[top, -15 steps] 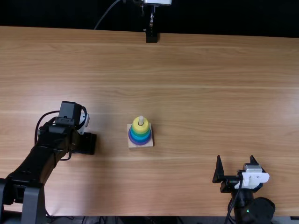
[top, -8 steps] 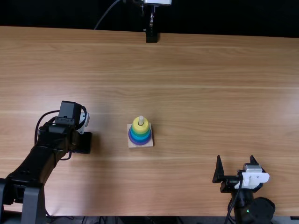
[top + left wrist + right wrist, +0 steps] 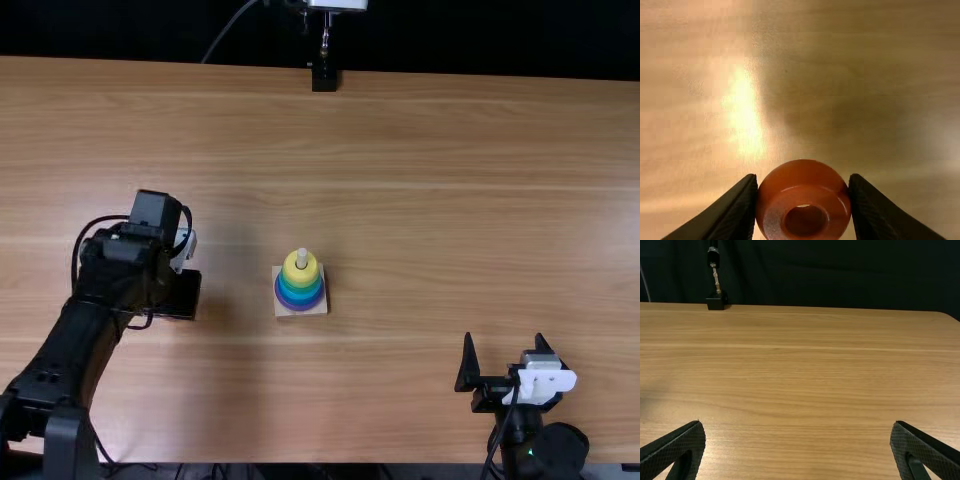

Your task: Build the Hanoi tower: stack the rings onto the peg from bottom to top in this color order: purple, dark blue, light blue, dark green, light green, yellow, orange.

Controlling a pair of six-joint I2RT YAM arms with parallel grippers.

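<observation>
The stack on the peg (image 3: 302,257) stands on its square base (image 3: 300,309), near the middle of the table (image 3: 420,190) from side to side. The yellow ring (image 3: 301,273) is on top, with green and blue bands under it and the purple ring (image 3: 300,303) lowest. The peg's tip is above the yellow ring, so there is room for one more, I think.

This last one is the orange ring (image 3: 805,220), which the left gripper (image 3: 803,181) holds between its two fingers, one on each side. Compared with the earlier frames, the left arm (image 3: 85,330) shifts a little away from the near edge, while the stack stays in the same place. To me, this looks like the carrying part of the final placement; the ring must still come over the peg. The right gripper (image 3: 504,345), well apart from the stack, is open and does not move.

The orange ring's lower part is cut off by the left wrist view's edge, and its height over the table is hard to judge. In the stack, I cannot surely separate the two greens.
</observation>
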